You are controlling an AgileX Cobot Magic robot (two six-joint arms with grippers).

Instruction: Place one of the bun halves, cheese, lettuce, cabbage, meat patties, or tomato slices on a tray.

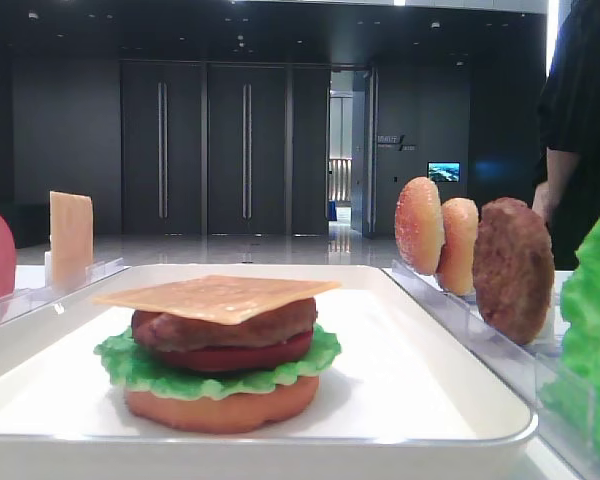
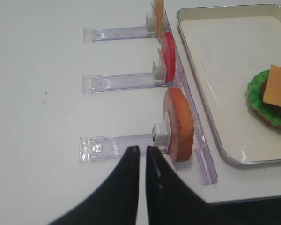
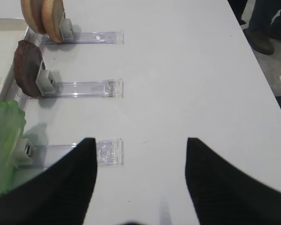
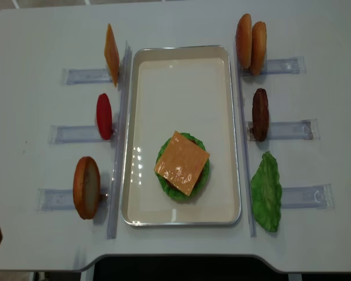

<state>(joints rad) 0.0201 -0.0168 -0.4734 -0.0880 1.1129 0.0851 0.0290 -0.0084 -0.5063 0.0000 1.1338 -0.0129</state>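
While one cheese (image 4: 182, 163) tops the stack on the tray (image 4: 181, 64), a second cheese (image 4: 111, 54) stands left.
The low view shows the patty (image 1: 225, 327); left hand (image 2: 141, 151) is together, right hand (image 3: 140, 146) apart.

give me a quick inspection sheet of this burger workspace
surface: white table, no spills seen
tray: holds a stack, bun base, lettuce, tomato, patty, cheese on top
left holders: spare cheese slice, tomato slice, bun half, all on edge
right holders: two bun halves, meat patty, lettuce leaf
clutter: nothing seen
left gripper: jaws nearly together, empty, near the bun half's holder
right gripper: jaws open, empty, over bare table
cables: nothing seen
surroundings: dark hall with doors, person standing on the right
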